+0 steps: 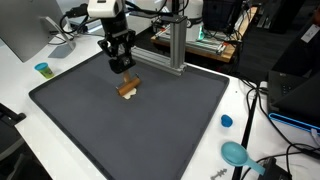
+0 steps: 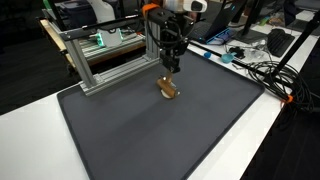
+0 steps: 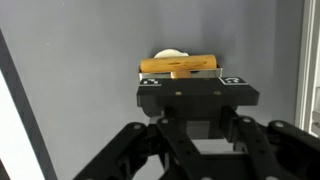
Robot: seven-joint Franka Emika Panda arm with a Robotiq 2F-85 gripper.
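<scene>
my pincer [image 1: 122, 66] held the small wooden piece above the dark mat [image 1: 170, 120] on the white tabletop [image 1: 22, 85], I could not tell if the pincer was wide or narrow

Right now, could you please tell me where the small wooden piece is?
In both exterior views the wooden piece is held in the gripper, above the dark mat and in front of the aluminium frame.

In the wrist view, the wooden piece [image 3: 180, 66] hides most of a white thing [image 3: 170, 53] at 12 o'clock. I cannot tell how far the jaws of the gripper [image 1: 122, 66] stand apart.
</scene>
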